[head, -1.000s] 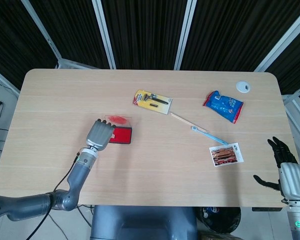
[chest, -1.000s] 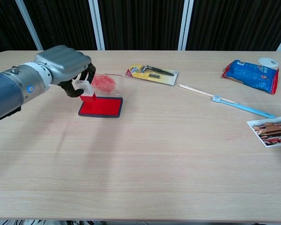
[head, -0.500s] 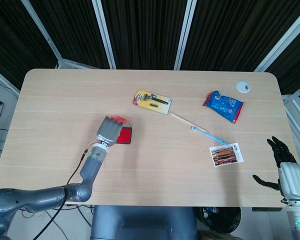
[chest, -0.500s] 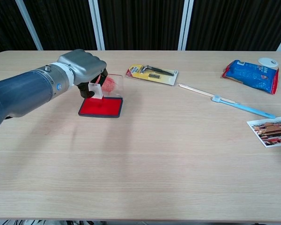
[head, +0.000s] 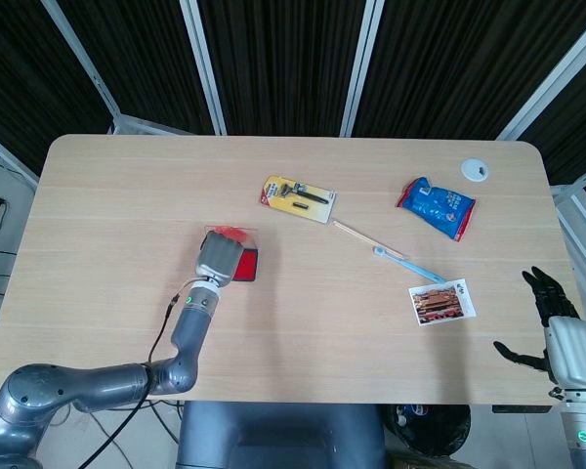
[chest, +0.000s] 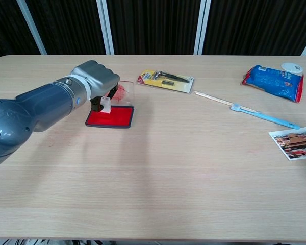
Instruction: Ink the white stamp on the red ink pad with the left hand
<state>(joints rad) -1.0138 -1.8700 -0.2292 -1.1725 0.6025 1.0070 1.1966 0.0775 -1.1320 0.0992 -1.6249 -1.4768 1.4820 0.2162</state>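
The left hand (chest: 95, 81) pinches the white stamp (chest: 105, 105) face-down just over, perhaps touching, the red ink pad (chest: 110, 117) on the bench (chest: 158, 168), apparently to load ink; the right hand (head: 557, 327) idles with fingers spread.

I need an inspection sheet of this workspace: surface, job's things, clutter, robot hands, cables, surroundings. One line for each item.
Surface: light wooden table, rounded corners.
Job's things: white stamp held over the red ink pad; whether they touch I cannot tell. A clear lid with red smears stands behind the pad.
Clutter: packaged razor, blue packet, long stick with blue end, photo card, white round disc.
Robot hands: left robot hand grips the stamp; right robot hand at the table's right edge, fingers apart, holding nothing.
Cables: black cable along the left arm.
Surroundings: dark slatted panels with white frame bars behind the table.
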